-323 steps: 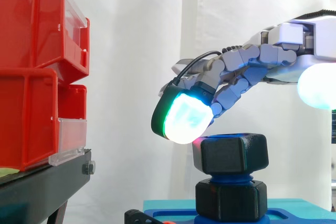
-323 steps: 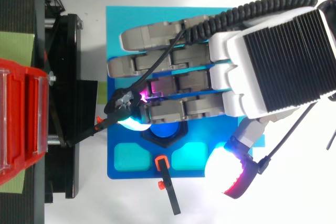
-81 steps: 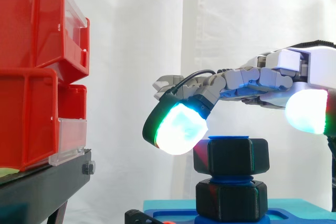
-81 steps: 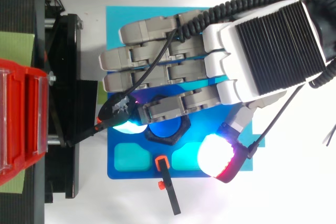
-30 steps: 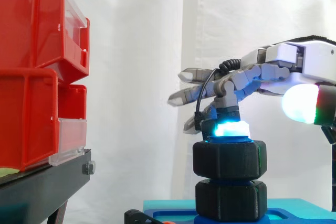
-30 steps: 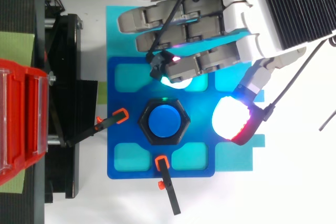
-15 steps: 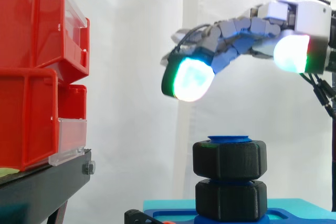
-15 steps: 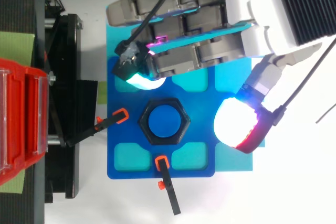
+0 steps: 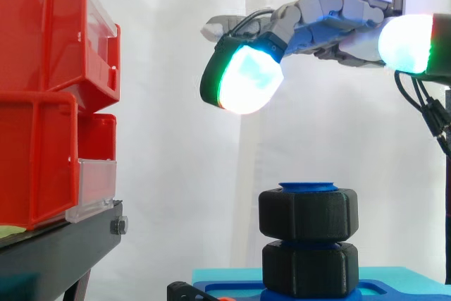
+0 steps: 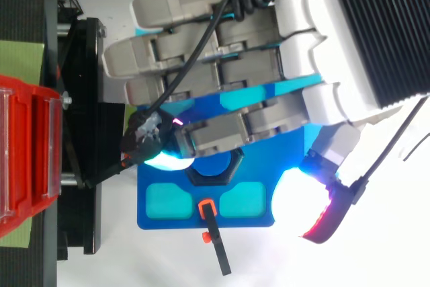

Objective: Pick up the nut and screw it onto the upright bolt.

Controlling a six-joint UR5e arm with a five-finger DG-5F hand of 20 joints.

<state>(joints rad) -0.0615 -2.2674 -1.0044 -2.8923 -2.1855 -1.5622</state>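
A black hexagonal nut (image 9: 308, 213) sits threaded near the top of the upright blue bolt (image 9: 308, 187), above a second black hex piece (image 9: 310, 268) at the bolt's foot on the blue base (image 10: 201, 208). From above, the nut (image 10: 213, 171) and bolt top (image 10: 213, 164) peek out under my fingers. My hand (image 9: 331, 15) hovers well above the nut, fingers stretched out to the left and holding nothing, a glowing fingertip (image 9: 243, 79) in front. In the top view the hand (image 10: 269, 65) covers most of the base.
Red bins (image 9: 53, 96) stack on a black stand (image 9: 63, 252) at the left. Two black clamps with orange tips (image 10: 208, 223) hold the blue base. A white curtain hangs behind.
The hand was down near the top of the bolt earlier, then lifted clear. Since half a second ago it has risen further and stretched leftward over the nut.
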